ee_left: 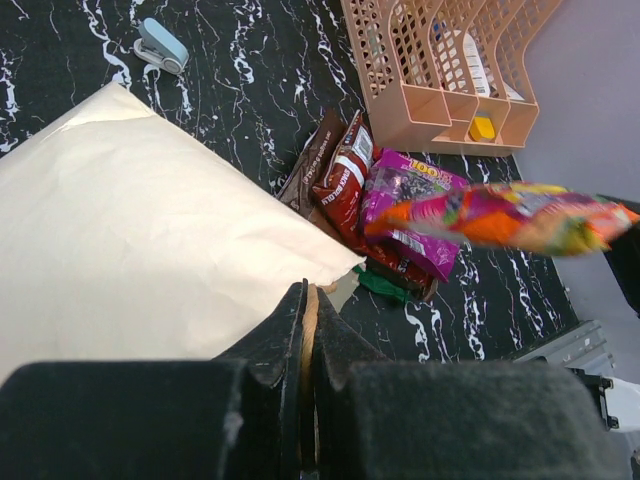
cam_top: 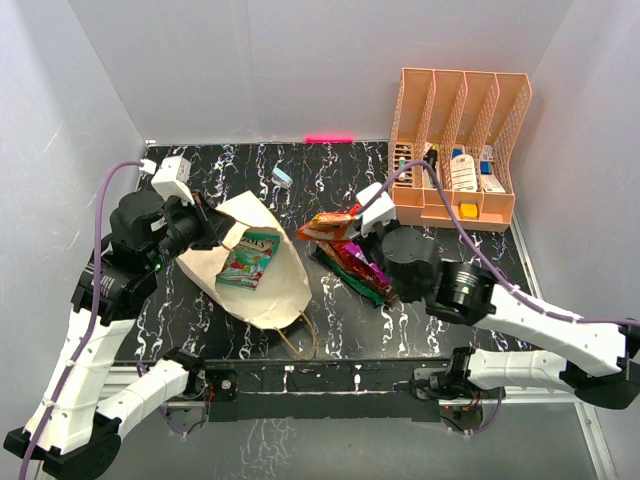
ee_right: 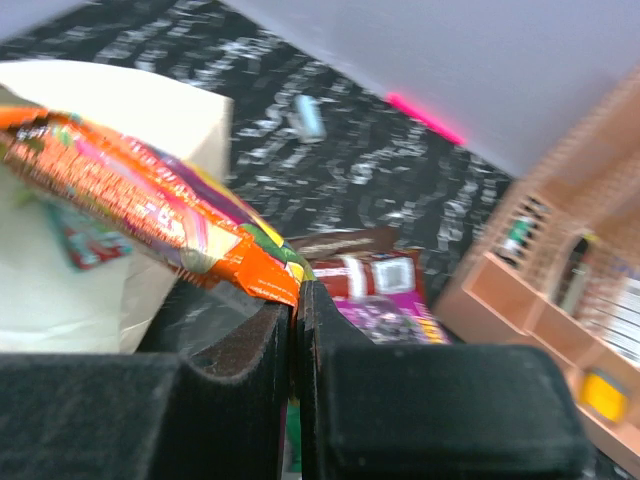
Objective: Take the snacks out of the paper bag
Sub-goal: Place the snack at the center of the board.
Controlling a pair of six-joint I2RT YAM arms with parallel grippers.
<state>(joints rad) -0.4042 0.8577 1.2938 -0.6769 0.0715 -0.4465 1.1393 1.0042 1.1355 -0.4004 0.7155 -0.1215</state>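
Observation:
The tan paper bag (cam_top: pixel 262 290) is held up at a tilt with its mouth open; it also shows in the left wrist view (ee_left: pixel 130 220). A teal packet (cam_top: pixel 248 258) lies inside it. My left gripper (cam_top: pixel 214 233) is shut on the bag's edge, with tan paper pinched between the fingers (ee_left: pixel 308 300). My right gripper (cam_top: pixel 351 222) is shut on an orange-and-yellow packet (cam_top: pixel 326 226) and holds it in the air right of the bag (ee_right: pixel 150 205). Below it lie a red-brown packet (ee_left: pixel 345 185), a purple one (ee_left: pixel 410 190) and a dark green one (ee_left: pixel 385 285).
The orange divided rack (cam_top: pixel 455 140) with small bottles and boxes stands at the back right. A tiny light-blue block (cam_top: pixel 282 177) lies behind the bag. Grey walls close the table on three sides. The bag's cord handle (cam_top: pixel 300 340) trails toward the near edge.

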